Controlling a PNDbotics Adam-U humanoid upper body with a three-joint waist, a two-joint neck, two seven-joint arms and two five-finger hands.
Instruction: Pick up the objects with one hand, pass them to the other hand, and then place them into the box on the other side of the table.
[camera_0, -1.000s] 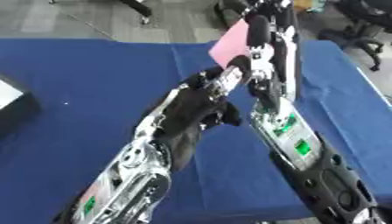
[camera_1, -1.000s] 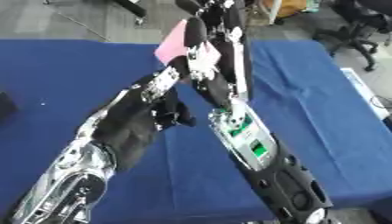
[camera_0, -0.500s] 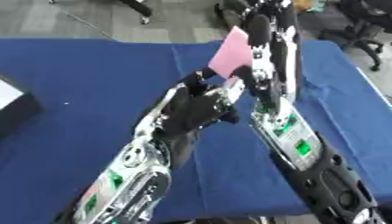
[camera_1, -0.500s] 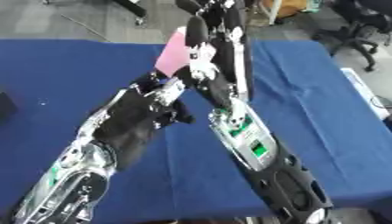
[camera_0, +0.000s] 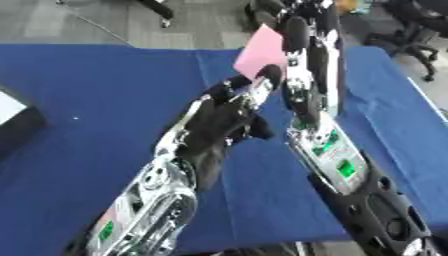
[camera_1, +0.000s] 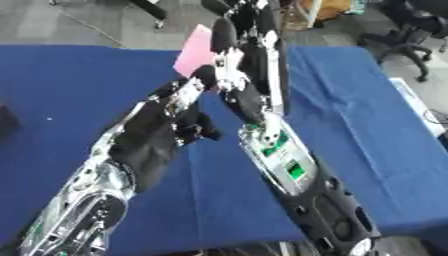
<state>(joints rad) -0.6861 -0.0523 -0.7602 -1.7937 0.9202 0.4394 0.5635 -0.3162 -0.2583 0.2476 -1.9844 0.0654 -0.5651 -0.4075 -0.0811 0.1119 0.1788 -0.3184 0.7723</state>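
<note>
The right hand (camera_0: 302, 37) is pinching a pink card (camera_0: 260, 51) above the blue table (camera_0: 105, 90); the left hand's (camera_0: 229, 117) fingers are reaching up, relaxed, touching its lower edge

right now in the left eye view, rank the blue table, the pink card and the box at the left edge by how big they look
1. Blue table: fills most of the view.
2. Box: only part shows, cut by the left edge, so its rank against the card is unsure.
3. Pink card: a small sheet raised between the two hands.

One pink flat object (camera_0: 260, 52), two robot hands, left hand (camera_0: 229, 112), right hand (camera_0: 302, 47), one box (camera_0: 16, 120)
</note>
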